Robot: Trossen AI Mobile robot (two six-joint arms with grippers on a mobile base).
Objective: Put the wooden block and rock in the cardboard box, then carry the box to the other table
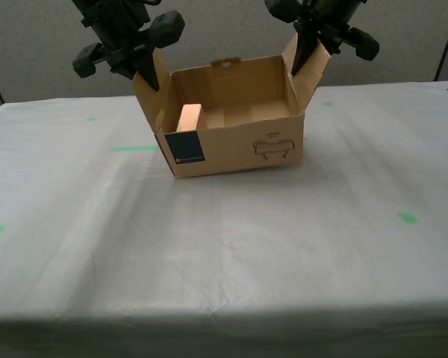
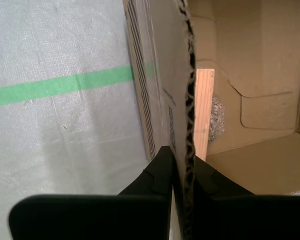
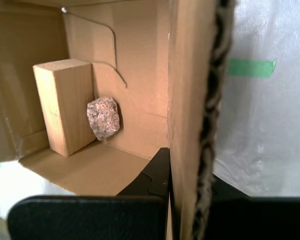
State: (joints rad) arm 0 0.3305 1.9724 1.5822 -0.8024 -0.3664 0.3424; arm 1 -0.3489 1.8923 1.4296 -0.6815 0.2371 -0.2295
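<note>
Now my second tool is pinching one side flap of the cardboard box, the wooden block and rock sitting inside just past it; my first tool is clamping the opposite flap. Both are still holding the box at a tilt, not flat on the counter

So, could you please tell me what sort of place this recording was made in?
Probably an office or lab set up for robot trials: grey fabric partition panels behind, a table under a wrinkled light grey covering, and green tape marks stuck on it as position markers.
</note>
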